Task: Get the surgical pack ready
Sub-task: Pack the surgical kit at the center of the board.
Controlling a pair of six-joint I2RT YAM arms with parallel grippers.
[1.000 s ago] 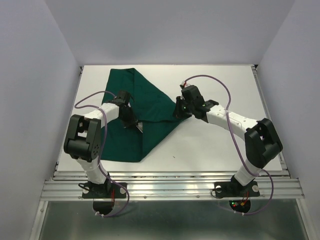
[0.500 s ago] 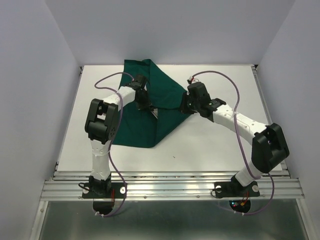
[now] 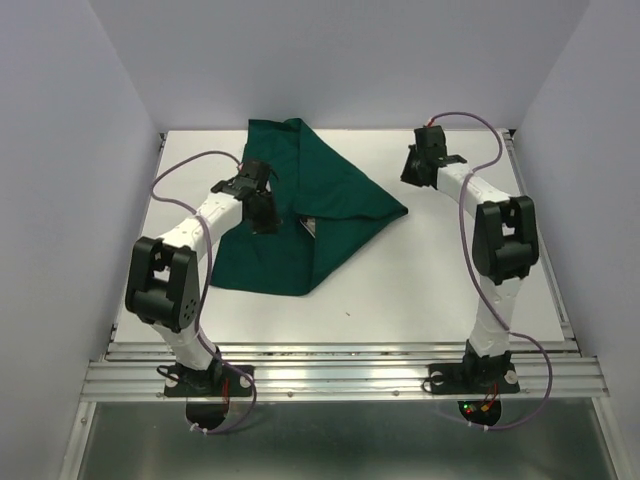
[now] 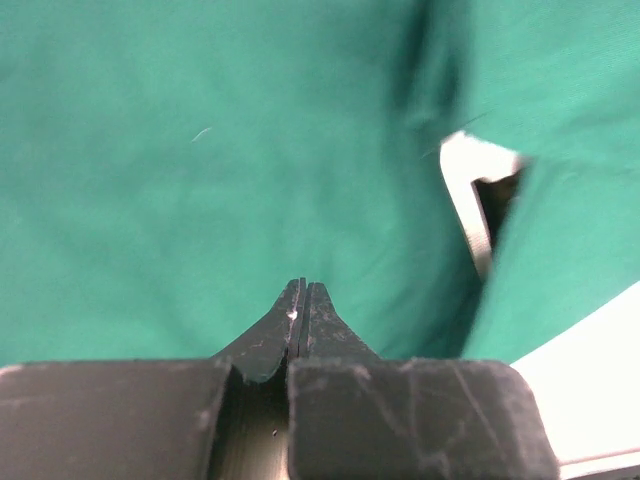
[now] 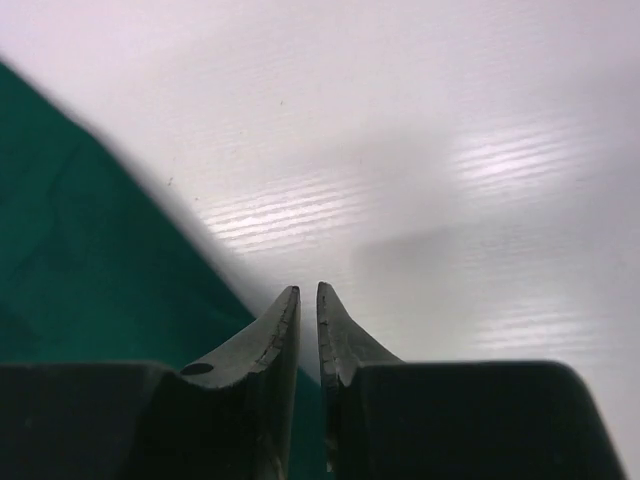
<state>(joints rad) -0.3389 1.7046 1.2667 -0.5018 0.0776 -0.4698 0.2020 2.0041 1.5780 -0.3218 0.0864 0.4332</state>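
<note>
Right tool (image 3: 410,177) withdrawn to the far tabletop (image 3: 440,270) since earlier, slightly parted, empty; we judge it is clearing the fold. Large dark green cloth drape (image 3: 330,190) lies folded, left of centre. Left tool (image 4: 303,287), clenched on nothing, sits over it, probably pinning the fold.

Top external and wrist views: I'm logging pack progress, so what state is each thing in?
Dark green cloth drape: folded over itself, lying on the white table.
Pale item in the drape's gap: mostly covered, unidentifiable.
Left gripper: shut, empty, over the drape.
Right gripper: narrowly open, empty, above bare table at the drape's edge.
</note>
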